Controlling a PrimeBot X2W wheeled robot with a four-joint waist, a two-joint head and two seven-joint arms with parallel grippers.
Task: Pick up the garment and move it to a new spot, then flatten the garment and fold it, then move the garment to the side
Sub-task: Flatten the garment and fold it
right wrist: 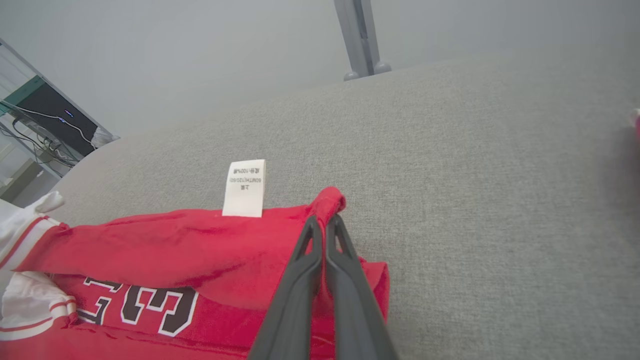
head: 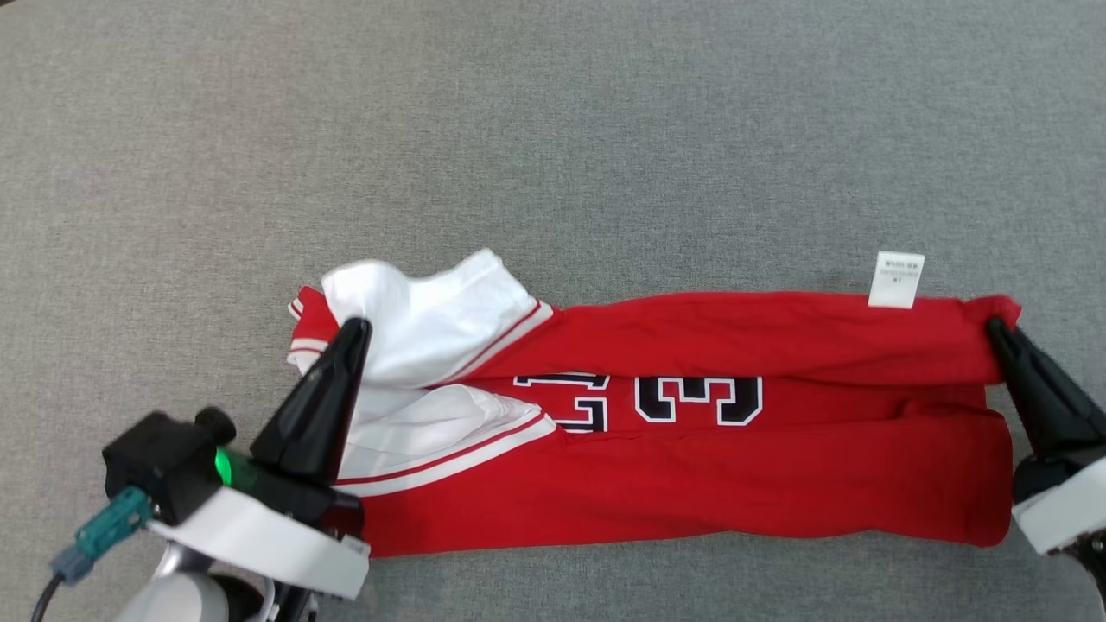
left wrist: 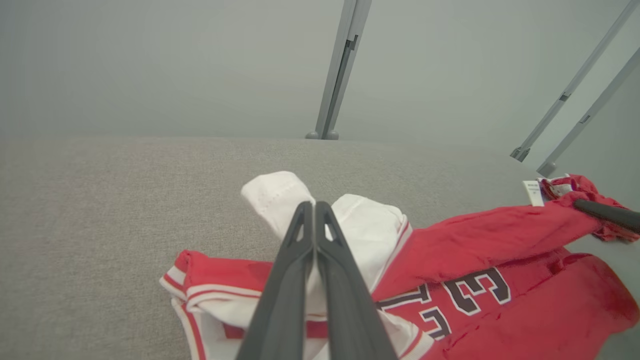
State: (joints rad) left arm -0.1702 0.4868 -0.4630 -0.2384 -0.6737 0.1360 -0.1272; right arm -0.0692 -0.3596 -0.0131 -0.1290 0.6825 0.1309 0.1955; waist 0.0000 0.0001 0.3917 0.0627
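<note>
Both our arms reach low over the gray surface point(head: 553, 130) where the red garment point(head: 691, 492) lies. Our left gripper point(head: 354, 328) pinches its white sleeve point(head: 423, 315), and our right gripper point(head: 995, 328) pinches the opposite hem corner point(head: 1001, 305), with a fold stretched between. Black numerals point(head: 700, 399) show a 3; the white label point(head: 896, 279) carries print too fine to read. The right wrist view adds a dark screen point(right wrist: 50, 117) with cables point(right wrist: 30, 136).

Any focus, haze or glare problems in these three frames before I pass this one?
Head view: even, soft light, the garment sharp, no glare. Left wrist view: hazy and washed out, low contrast. Right wrist view: crisper, print on the label legible, far edge of the table bowed by the wide lens, a red blur at the right border.
</note>
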